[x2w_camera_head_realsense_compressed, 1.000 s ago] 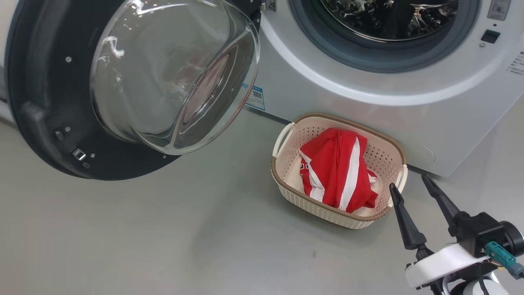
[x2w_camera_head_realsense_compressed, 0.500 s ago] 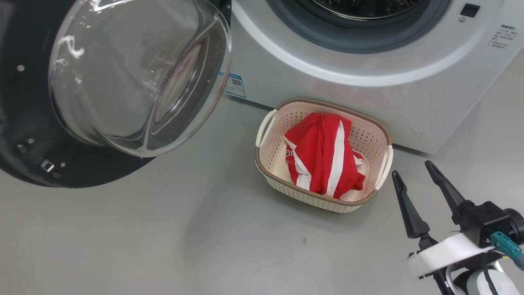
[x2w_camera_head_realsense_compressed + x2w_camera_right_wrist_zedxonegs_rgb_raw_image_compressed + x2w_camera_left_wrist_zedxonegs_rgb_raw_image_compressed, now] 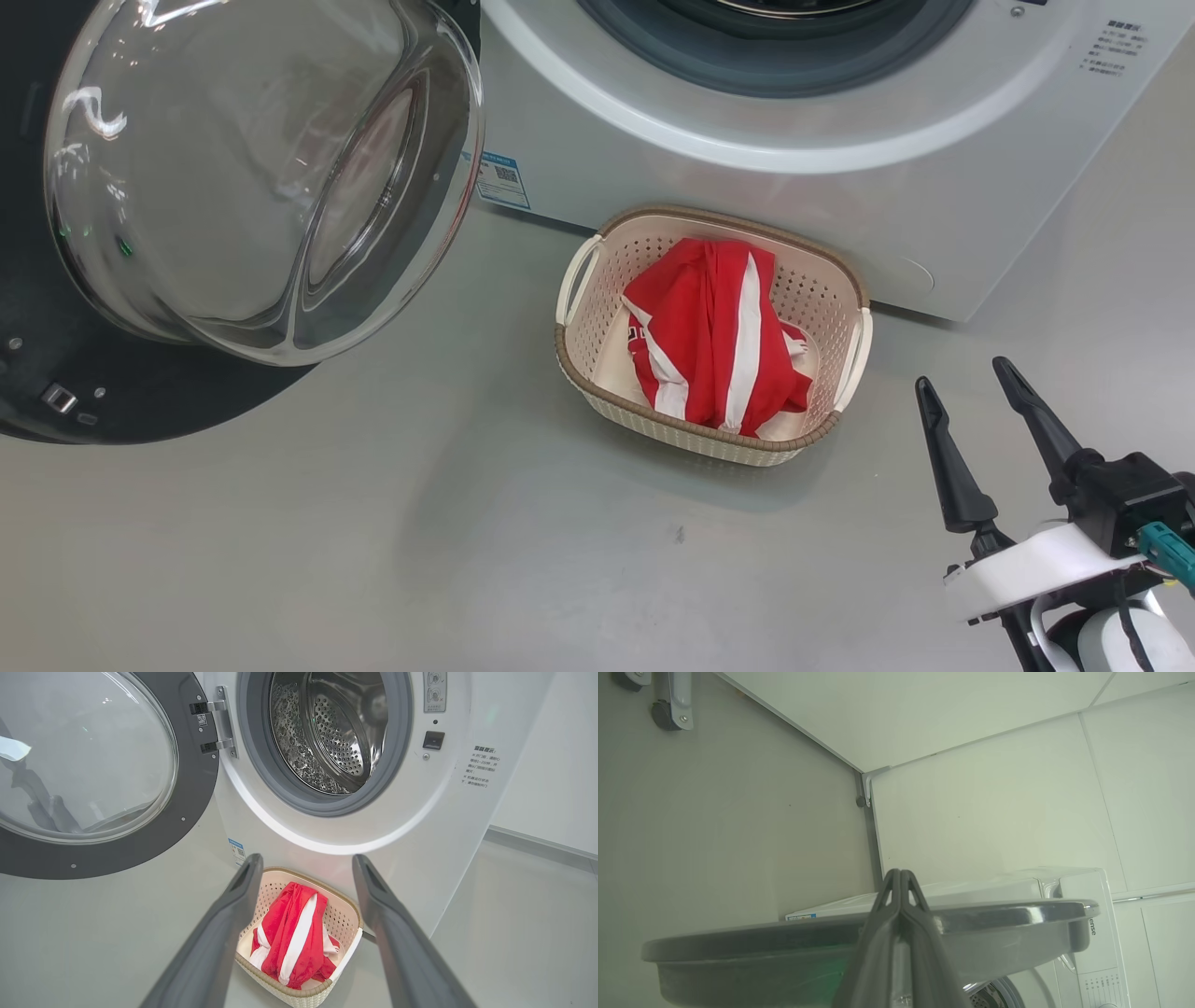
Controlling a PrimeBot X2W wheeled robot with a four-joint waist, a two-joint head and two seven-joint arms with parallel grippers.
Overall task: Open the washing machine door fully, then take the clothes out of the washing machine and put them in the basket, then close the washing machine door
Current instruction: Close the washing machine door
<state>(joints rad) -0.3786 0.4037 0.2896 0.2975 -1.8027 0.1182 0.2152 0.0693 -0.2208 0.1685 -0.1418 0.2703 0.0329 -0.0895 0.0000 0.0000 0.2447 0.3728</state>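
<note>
My left jaws are clenched tight, the two fingers (image 3: 882, 933) pressed flat together with nothing between them. In the left wrist view they rise in front of the washing machine door (image 3: 994, 914), seen edge-on as a grey band. I cannot tell whether they touch its rim, because their own bulk hides the spot.

My right jaws are released and wide apart, holding nothing. Their fingers (image 3: 943, 457) hang over the floor (image 3: 373, 541) near the right end of the basket (image 3: 597, 280), clear of its white handle.

Between the fingers (image 3: 219, 933) the right wrist view shows the basket (image 3: 275, 884) standing on the floor, close against the foot of the washing machine (image 3: 448, 826). The clothes (image 3: 709, 336) lie bunched inside it, red with a broad white stripe. The heap (image 3: 289, 938) hides most of the basket's bottom.

The door (image 3: 233, 187) is swung out to the left of the washing machine (image 3: 747, 177), glass bulge toward me. The head view cuts off its left side and most of the mouth. A blue label (image 3: 502, 179) sits low on the front, its print too small to read.

In the right wrist view the door (image 3: 88, 765) hangs on its hinges and the steel drum (image 3: 327, 732) shows. The grey ring hides the drum's lowest part.
</note>
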